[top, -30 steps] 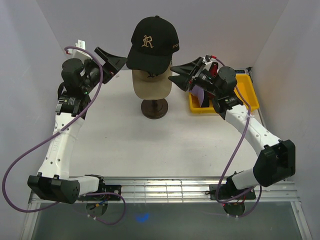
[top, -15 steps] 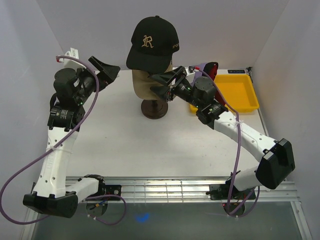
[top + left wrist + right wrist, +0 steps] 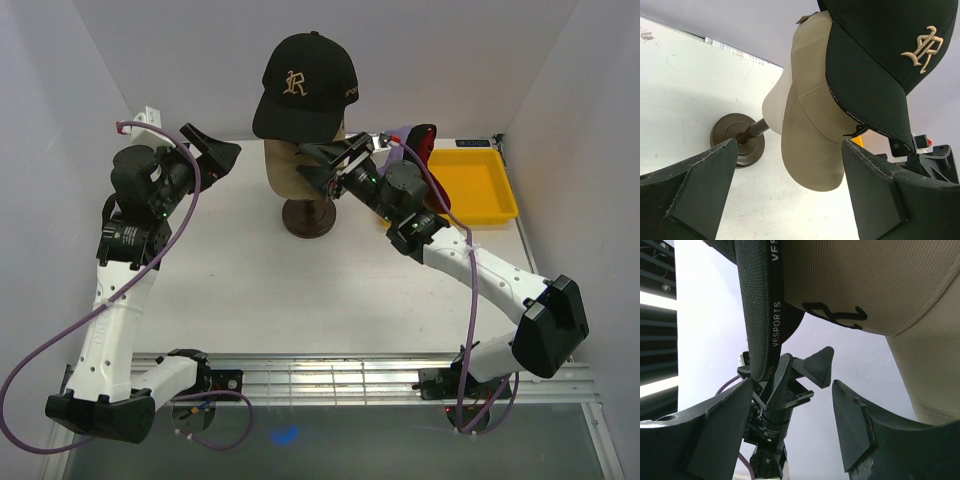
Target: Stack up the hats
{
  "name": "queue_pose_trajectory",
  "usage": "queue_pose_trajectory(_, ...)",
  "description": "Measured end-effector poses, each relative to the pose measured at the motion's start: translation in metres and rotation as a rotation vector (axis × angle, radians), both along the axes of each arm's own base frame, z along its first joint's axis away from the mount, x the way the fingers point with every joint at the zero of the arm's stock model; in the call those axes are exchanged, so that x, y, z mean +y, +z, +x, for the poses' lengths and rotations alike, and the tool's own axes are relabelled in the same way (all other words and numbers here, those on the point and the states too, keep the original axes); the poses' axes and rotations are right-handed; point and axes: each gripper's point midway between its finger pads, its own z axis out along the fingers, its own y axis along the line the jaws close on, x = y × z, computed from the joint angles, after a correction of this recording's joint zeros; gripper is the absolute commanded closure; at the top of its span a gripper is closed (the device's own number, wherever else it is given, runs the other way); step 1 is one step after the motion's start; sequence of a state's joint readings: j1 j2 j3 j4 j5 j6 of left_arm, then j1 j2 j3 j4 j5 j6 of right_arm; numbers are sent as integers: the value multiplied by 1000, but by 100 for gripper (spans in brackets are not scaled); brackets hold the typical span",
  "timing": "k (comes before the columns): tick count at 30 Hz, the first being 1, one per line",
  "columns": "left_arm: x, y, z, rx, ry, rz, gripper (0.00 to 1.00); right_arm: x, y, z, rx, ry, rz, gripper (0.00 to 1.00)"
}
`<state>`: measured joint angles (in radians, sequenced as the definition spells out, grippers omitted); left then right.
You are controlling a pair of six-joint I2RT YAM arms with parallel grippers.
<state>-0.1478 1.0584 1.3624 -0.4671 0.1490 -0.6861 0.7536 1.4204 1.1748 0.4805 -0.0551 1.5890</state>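
A black cap with a gold R [image 3: 305, 88] sits on top of a beige fabric cap with a black logo [image 3: 290, 170], on a dark round stand [image 3: 308, 216]. My left gripper [image 3: 215, 145] is open and empty to the left of the stack, clear of it. In the left wrist view [image 3: 789, 145] both caps [image 3: 880, 60] hang ahead. My right gripper [image 3: 322, 165] is open at the stack's right side, just under the black brim [image 3: 757, 305], with nothing between its jaws [image 3: 790, 385]. A red cap [image 3: 420, 140] shows behind the right arm.
A yellow bin [image 3: 490, 185] stands at the back right, its left end hidden by the right arm. White walls close in on the back and both sides. Purple cables [image 3: 60, 310] loop off both arms.
My right arm has swung left from the yellow bin to the stand, and its open gripper is now under the black brim. My left gripper has pulled back slightly and stays open.
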Motion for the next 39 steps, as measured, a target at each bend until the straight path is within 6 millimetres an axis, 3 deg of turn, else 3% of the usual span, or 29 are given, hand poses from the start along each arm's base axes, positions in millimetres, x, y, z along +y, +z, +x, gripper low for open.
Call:
queue_pose_trajectory(12, 0, -3, 0, 5, 0, 7, 6, -5, 9, 14, -19, -74, 56, 33)
queue_pose_trajectory(15, 0, -3, 1, 5, 0, 9, 6, -4, 8, 18, -10, -83, 64, 38)
queue_pose_trajectory(25, 1, -4, 1, 7, 2, 11, 6, -11, 23, 22, -40, -117, 139, 44)
queue_pose_trajectory(39, 1, -5, 1, 9, 3, 11, 6, -11, 24, 26, -29, -125, 187, 58)
